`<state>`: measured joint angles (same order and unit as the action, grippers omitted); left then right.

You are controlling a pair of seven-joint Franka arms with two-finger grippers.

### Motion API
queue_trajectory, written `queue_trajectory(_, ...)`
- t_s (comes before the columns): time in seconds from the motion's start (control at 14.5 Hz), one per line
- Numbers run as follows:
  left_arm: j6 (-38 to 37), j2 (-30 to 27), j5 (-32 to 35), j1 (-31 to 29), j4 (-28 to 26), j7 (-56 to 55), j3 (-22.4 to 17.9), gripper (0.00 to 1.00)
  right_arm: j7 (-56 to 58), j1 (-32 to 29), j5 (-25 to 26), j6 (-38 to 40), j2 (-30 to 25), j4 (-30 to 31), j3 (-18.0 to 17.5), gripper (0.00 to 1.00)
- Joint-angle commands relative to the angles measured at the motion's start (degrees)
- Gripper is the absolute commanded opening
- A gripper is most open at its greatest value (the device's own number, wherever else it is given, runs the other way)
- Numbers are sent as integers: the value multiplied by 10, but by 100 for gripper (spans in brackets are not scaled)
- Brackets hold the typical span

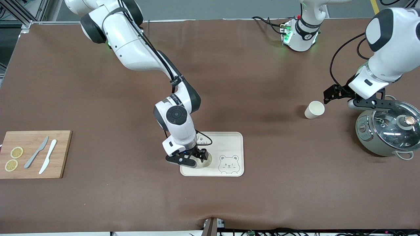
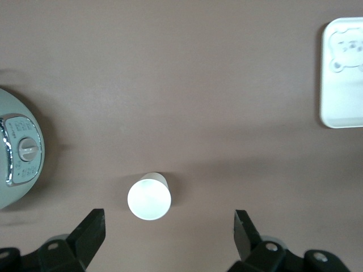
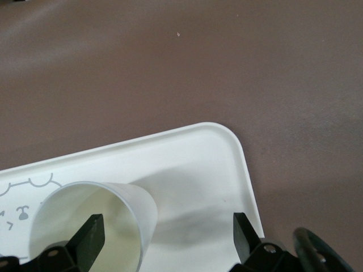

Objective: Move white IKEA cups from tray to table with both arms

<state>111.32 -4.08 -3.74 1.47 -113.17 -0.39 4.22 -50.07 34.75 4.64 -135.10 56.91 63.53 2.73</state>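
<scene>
Brown table [image 1: 98,203] covering fills the scene, robot bases along its top edge. Cream bear tray [image 1: 233,141] sits near the middle toward the front-camera edge; one white cup [image 1: 205,160] stands upright on it beside the printed bear, open side up, nothing inside. Right gripper [image 1: 196,159] is low over the tray, fingers spread wide, one finger [image 3: 91,238] inside the cup's mouth, the other outside; not clamped. Second white cup [image 1: 314,109] stands on bare table toward the left arm's end, beside a grey-green cooker [image 1: 377,141] with a glass lid [image 1: 398,123]. From the left wrist view its open mouth [image 2: 149,199] faces up, so apparently upright. Left gripper [image 1: 331,94] hovers wide open high above this cup, holding nothing. Wooden board [image 1: 62,154] near the right arm's end corner carries two lemon slices [image 1: 13,158] and two knives [image 1: 42,155].
</scene>
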Motion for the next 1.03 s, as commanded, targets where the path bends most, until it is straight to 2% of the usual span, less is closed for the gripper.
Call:
queue_trajectory(0.0, -72, 22, 22, 16, 89, -14, -4, 100, -18, 11, 15, -6, 20, -22, 8, 100)
queue_trajectory(0.41, -186, 76, 33, 31, 256, -11, -4, 100, -20, 13, 13, -9, 21, -24, 7, 100)
queue_trajectory(0.55, -217, 91, 33, 33, 299, -11, -4, 100, -20, 12, 12, -9, 21, -24, 6, 68)
queue_trajectory(0.69, -231, 96, 29, 37, 312, -12, -4, 100, -20, 13, 12, -9, 21, -24, 6, 36)
queue_trajectory(0.76, -233, 97, 28, 37, 316, -13, -4, 100, -20, 12, 12, -10, 21, -24, 6, 26)
queue_trajectory(0.96, -233, 101, 27, 39, 318, -13, -1, 100, -20, 12, 12, -11, 21, -24, 6, 5)
